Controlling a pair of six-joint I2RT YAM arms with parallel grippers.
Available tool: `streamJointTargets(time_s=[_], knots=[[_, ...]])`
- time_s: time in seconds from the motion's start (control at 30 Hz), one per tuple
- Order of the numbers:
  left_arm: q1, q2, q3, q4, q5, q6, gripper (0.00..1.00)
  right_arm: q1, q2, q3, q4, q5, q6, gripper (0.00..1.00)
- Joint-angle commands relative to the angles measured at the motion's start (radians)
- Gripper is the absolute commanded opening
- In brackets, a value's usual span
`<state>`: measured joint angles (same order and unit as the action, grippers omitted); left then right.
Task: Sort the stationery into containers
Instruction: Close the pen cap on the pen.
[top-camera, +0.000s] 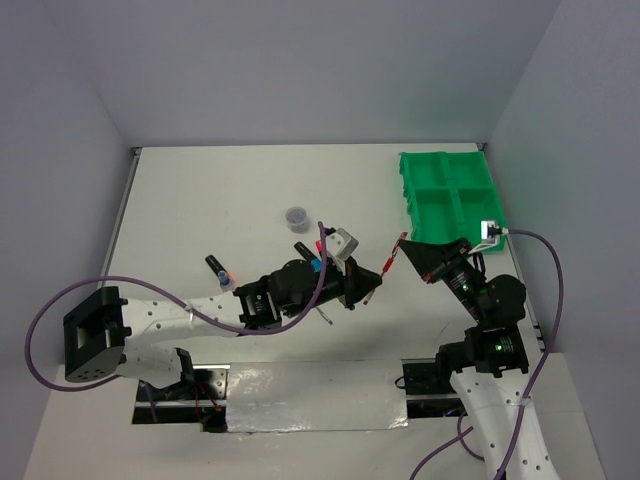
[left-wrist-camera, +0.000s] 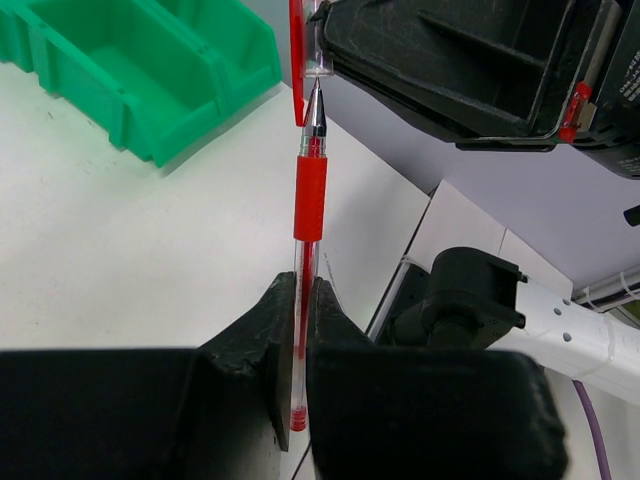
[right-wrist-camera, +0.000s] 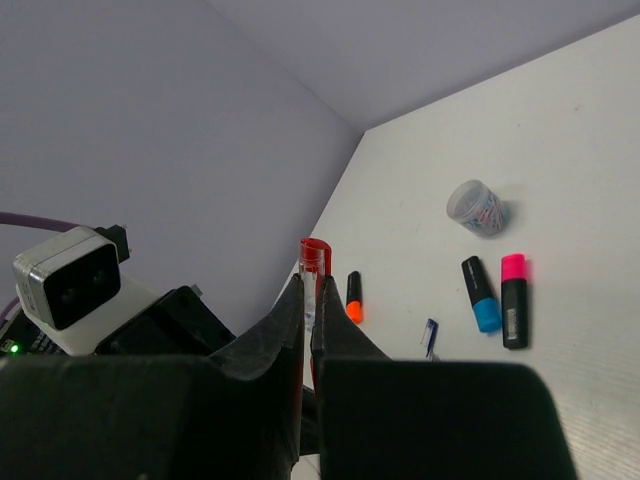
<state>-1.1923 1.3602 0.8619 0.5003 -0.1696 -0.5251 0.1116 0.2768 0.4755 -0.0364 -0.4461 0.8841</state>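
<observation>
White table (top-camera: 250, 190): left gripper (left-wrist-camera: 303, 292) clamps red pen (left-wrist-camera: 310, 195) body; right gripper (right-wrist-camera: 308, 296) pinches its cap (right-wrist-camera: 314, 250).

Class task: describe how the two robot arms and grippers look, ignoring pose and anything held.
The left arm and right arm have white links and black joints. The left gripper and right gripper are black with wedge-shaped fingers. A purple cable loops beside each arm; green lights glow on the right one.

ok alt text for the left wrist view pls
The left gripper clamps a clear-barrelled red pen upright, its metal tip meeting a red-clipped clear cap gripped by the right gripper above. A bright green plastic tray sits upper left on the white table.
</observation>
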Motion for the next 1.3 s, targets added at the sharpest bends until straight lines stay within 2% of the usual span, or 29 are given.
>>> streamJointTargets(time_s=[0.0,0.43,0.77,1.13,1.27], knots=[[0.008,0.002,-0.001,0.083,0.010,-0.015,0.00,-0.001,-0.010,0.022,0.063,-0.023,-0.010,0.00],[0.013,0.013,0.034,0.098,-0.016,-0.036,0.00,-0.001,-0.022,-0.011,0.070,-0.028,-0.010,0.00],[0.017,0.040,0.097,0.084,-0.039,-0.041,0.00,-0.003,0.002,-0.058,0.099,-0.097,-0.050,0.00],[0.017,0.010,0.080,0.181,-0.082,0.034,0.00,-0.001,-0.013,-0.118,0.087,-0.178,-0.031,0.00],[0.017,0.008,0.098,0.208,-0.097,0.072,0.00,0.002,-0.011,-0.170,0.130,-0.233,0.019,0.00]])
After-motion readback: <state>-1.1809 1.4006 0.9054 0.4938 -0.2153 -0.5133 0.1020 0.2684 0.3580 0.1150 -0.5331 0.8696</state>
